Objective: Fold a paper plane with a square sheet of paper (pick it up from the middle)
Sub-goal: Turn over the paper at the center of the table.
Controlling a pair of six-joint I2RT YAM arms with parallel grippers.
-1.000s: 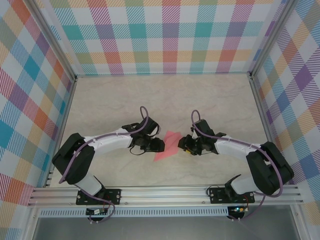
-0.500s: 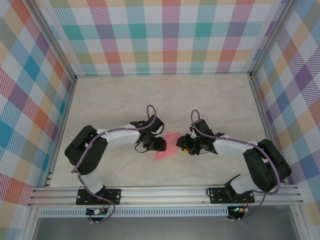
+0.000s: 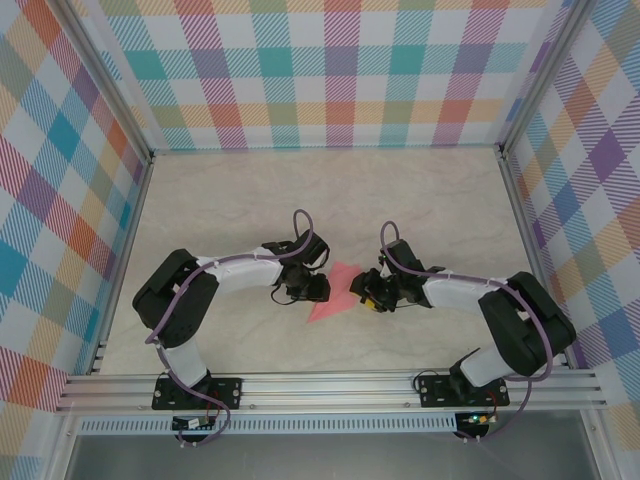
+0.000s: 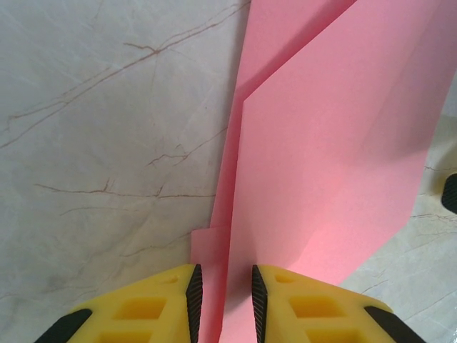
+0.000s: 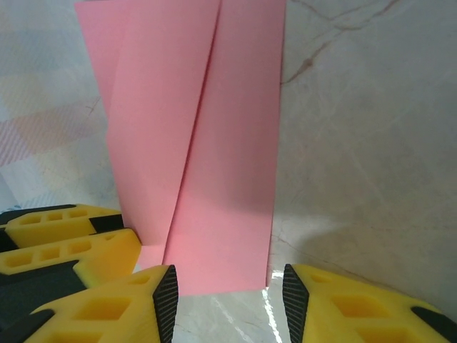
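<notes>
Now, folded pink sheet (image 3: 335,295) lies on marble table (image 3: 220,200) between my two claws. Left claw (image 4: 223,286) nearly closed, sheet edge in gap, cannot tell if pinched. Right claw (image 5: 230,286) partly open, straddling sheet's end.

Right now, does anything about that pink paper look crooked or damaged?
Nothing torn or spilled. The folded square sheet of paper lies between the left gripper and right gripper; in the left wrist view its layers do not line up, a lower strip peeking past the upper edge. Possibly just mid-fold.
</notes>
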